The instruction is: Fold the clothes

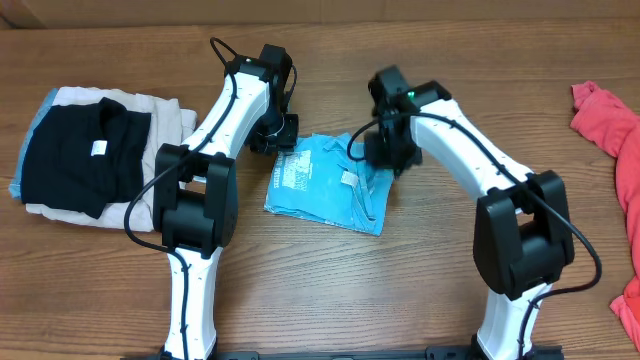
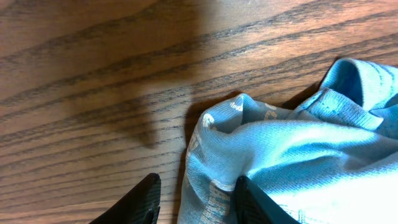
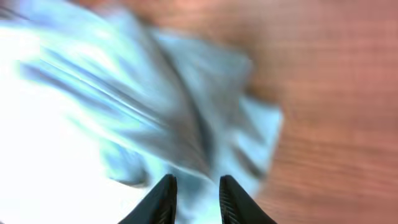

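The light sky-blue T-shirt [image 1: 325, 185] lies folded into a small, roughly square bundle on the wooden table between the two arms. My left gripper [image 1: 276, 132] is at its upper left corner. In the left wrist view its jaws [image 2: 196, 186] are open, with a bunched edge of the shirt [image 2: 280, 149] between them, against the right finger. My right gripper [image 1: 386, 152] is over the shirt's upper right edge. The right wrist view is blurred; the jaws [image 3: 198, 184] are apart just above the blue cloth [image 3: 124, 106].
A stack of folded black and beige garments [image 1: 90, 150] lies at the left of the table. A coral-red garment [image 1: 612, 120] lies at the right edge. Bare wood [image 1: 330, 290] runs along the front.
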Tool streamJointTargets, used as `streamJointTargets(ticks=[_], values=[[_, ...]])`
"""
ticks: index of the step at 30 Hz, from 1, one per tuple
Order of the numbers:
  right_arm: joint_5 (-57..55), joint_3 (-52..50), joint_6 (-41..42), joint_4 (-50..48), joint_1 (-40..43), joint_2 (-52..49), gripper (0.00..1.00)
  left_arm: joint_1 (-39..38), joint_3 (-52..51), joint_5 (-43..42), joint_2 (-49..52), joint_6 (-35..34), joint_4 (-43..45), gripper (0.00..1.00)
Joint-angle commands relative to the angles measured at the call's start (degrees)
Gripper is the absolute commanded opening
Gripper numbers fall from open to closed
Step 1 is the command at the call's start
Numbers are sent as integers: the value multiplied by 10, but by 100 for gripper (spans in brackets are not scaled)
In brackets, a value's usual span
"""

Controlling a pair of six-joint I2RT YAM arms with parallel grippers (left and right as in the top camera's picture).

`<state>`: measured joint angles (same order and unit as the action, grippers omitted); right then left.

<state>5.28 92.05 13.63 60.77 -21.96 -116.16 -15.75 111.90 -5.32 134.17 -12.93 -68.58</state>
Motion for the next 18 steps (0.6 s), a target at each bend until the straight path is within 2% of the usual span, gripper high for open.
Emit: streamJointTargets(ticks=[1,7,8,18], values=[[49,13,-71,-39,-15,19,27,-5,6,-7,5,13,-2,43],[49,12,-92,-81,-34,3,28,-4,6,-7,5,13,-2,43],[49,12,-95,-87,-36,0,31,-5,6,-7,5,13,-2,43],[49,10,-94,-151,-55,-26,46,-5,6,-7,5,13,-2,43]])
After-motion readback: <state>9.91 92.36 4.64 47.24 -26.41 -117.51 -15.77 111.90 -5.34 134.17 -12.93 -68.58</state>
